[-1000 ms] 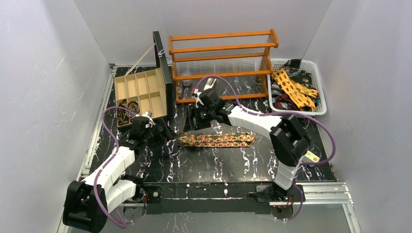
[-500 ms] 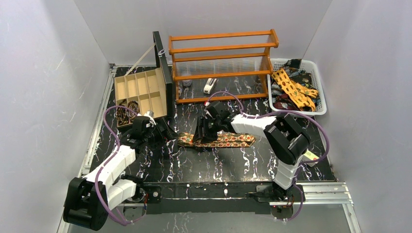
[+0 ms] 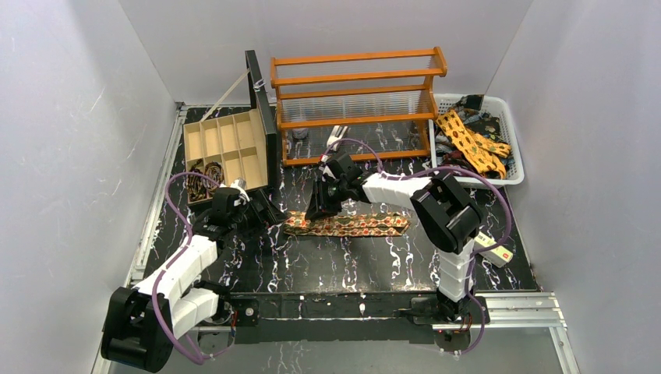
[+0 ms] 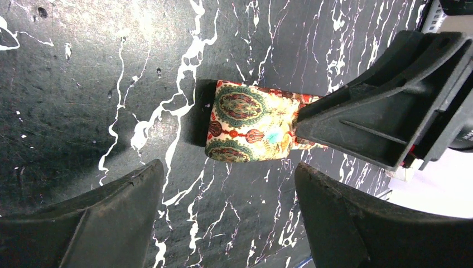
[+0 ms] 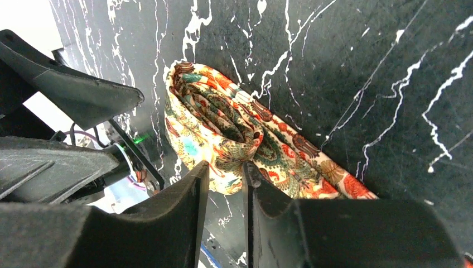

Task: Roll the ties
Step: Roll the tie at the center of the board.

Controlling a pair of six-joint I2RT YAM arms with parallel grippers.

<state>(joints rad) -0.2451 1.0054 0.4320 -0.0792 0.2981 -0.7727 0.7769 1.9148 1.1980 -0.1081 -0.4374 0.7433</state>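
Observation:
A brown-red tie with gold-green motifs [image 3: 351, 225] lies flat as a strip on the black marbled table. Its left end is folded over into a small loop [image 5: 223, 131]. My right gripper [image 3: 317, 209] stands over that end, and in the right wrist view its jaws [image 5: 225, 170] are nearly closed, pinching the folded fabric at their tips. My left gripper [image 3: 269, 213] is just left of the tie's end. It is open and empty [image 4: 226, 178], with the folded end [image 4: 251, 121] ahead of its jaws and a right finger [image 4: 385, 111] beside it.
A wooden compartment box [image 3: 226, 144] with its lid up stands at the back left and holds coiled ties [image 3: 204, 174]. An orange rack [image 3: 358, 101] is behind, and a white basket [image 3: 510, 140] of loose ties at the right. A small white-and-red box [image 3: 495, 249] lies near the right arm.
My right gripper came down onto the tie's left end, closing on the fold. My left gripper stayed where it was.

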